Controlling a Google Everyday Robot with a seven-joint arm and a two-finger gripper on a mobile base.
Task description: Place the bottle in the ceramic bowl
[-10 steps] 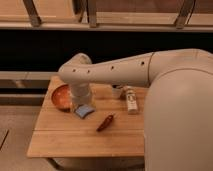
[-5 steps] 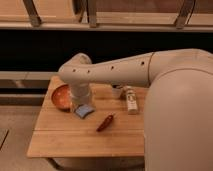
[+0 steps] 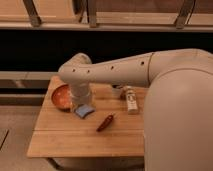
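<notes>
Bottle label illegible; gripper beside bowl

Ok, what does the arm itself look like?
The arm is a thick, smooth off-white tube with a row of small dark holes, ending in a bulbous joint. The tool hangs below it over the wooden table, beside the round reddish-orange ceramic bowl. No loose cables show.

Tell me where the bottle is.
In the camera view, the bottle lies on the table's right part, beside the white cup; the claw hangs farther left, by the ceramic bowl.
</notes>
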